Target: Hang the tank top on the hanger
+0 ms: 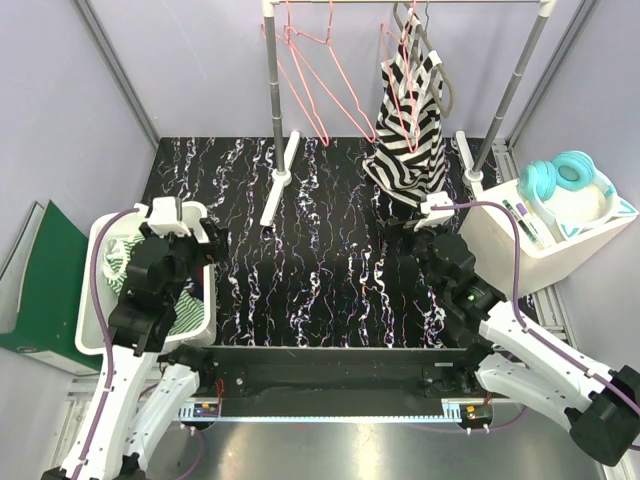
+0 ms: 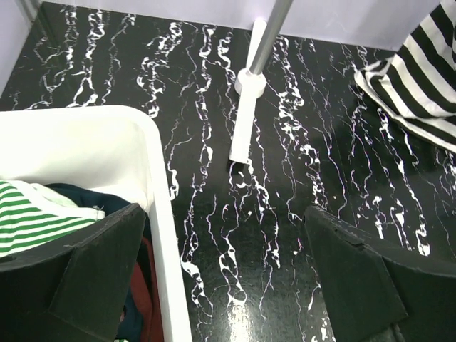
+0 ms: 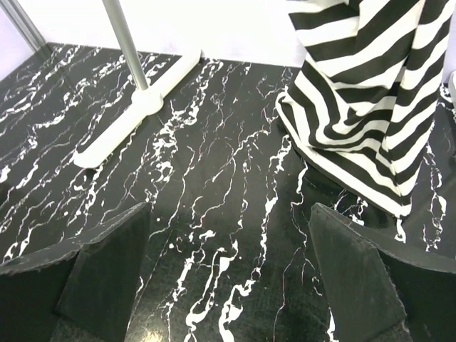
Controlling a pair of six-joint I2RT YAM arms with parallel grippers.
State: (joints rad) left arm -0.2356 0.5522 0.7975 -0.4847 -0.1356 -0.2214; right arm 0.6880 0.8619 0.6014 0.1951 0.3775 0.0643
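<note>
The tank top (image 2: 28,217) lay crumpled inside the white basket (image 2: 162,206), on darker clothes (image 2: 139,285). You had the left hand (image 2: 224,214) poised over the basket's right rim, jaws spread wide and empty, one finger above the clothes. Your right hand (image 3: 229,210) hovered over the table (image 1: 330,270) well right of the basket, equally wide and empty. The pink hanger (image 1: 325,90) hung on the rail beyond the basket.

Striped tank top (image 1: 121,256) in bin (image 1: 89,300), hanger (image 1: 310,85) on rack (image 1: 275,95)

Black marbled table (image 1: 330,270): white rack feet (image 1: 280,182), striped garment hem (image 1: 408,188) touching.
</note>
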